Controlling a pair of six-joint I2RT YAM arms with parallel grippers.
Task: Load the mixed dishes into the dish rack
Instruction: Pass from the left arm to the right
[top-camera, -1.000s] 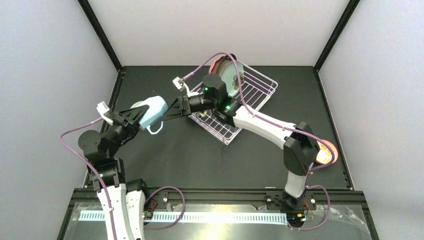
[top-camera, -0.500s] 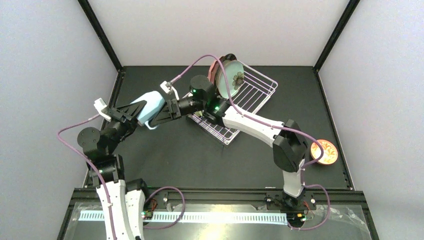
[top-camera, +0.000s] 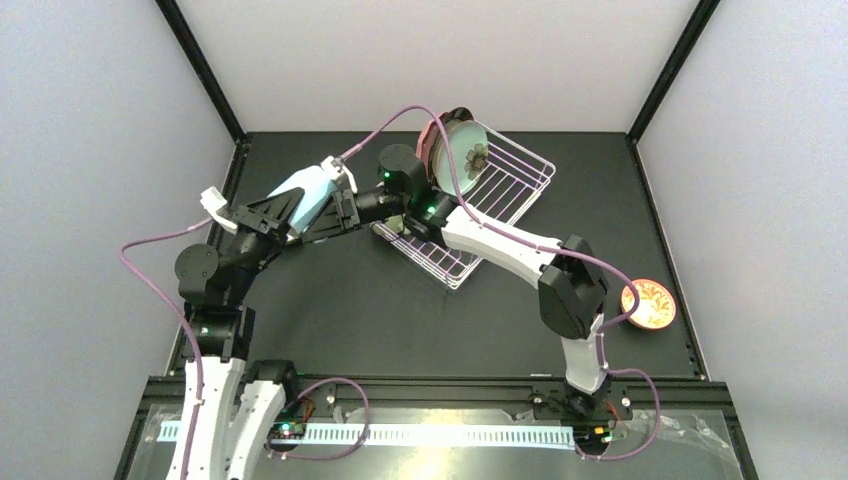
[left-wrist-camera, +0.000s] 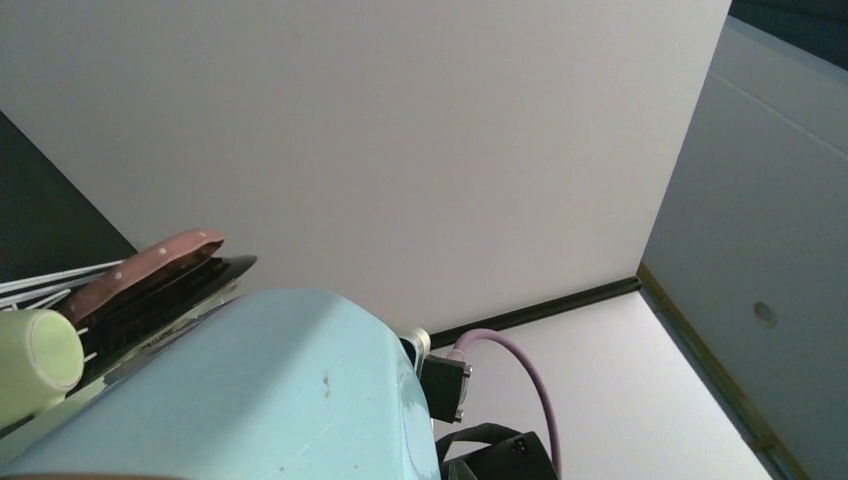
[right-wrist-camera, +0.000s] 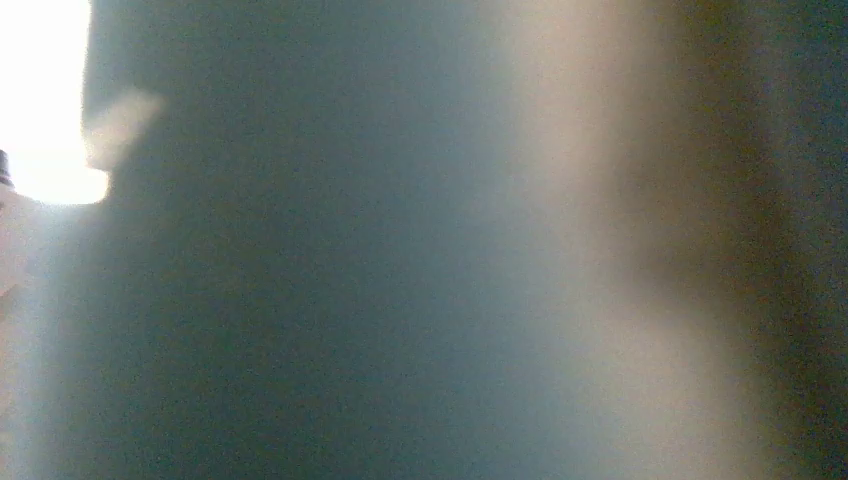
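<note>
Light-blue mug (top-camera: 305, 192): pinched narrow in the left gripper (top-camera: 285, 212), aloft over the far-left part of the table (top-camera: 340, 310), just left of the dish rack (top-camera: 505, 195). Sits higher and farther back than a second ago, handle no longer seen hanging below. Fills the lower part of the left wrist view as a pale blue curve. Right gripper (top-camera: 332, 205): reaches leftward from the rack, fingers alongside the mug's right side. Stood short of the mug a second ago, now meets it. Wide or gripping, cannot tell; right wrist view only blue-grey blur. Dish rack: white wire, set at an angle on the far middle of the table, unmoved. Holds upright at its far-left corner the mint flowered plate (top-camera: 465, 155), dark-rimmed plate (left-wrist-camera: 205, 272) and pink dotted plate (left-wrist-camera: 150, 262), face to face, unchanged. Holds also a pale green mug (left-wrist-camera: 35, 355) at the near-left end, partly hidden by the right arm. Small orange-patterned bowl (top-camera: 648, 303): on the table near the right edge, well apart from the rack. Partly hidden behind the right arm's elbow a second ago, now in plain sight.
</note>
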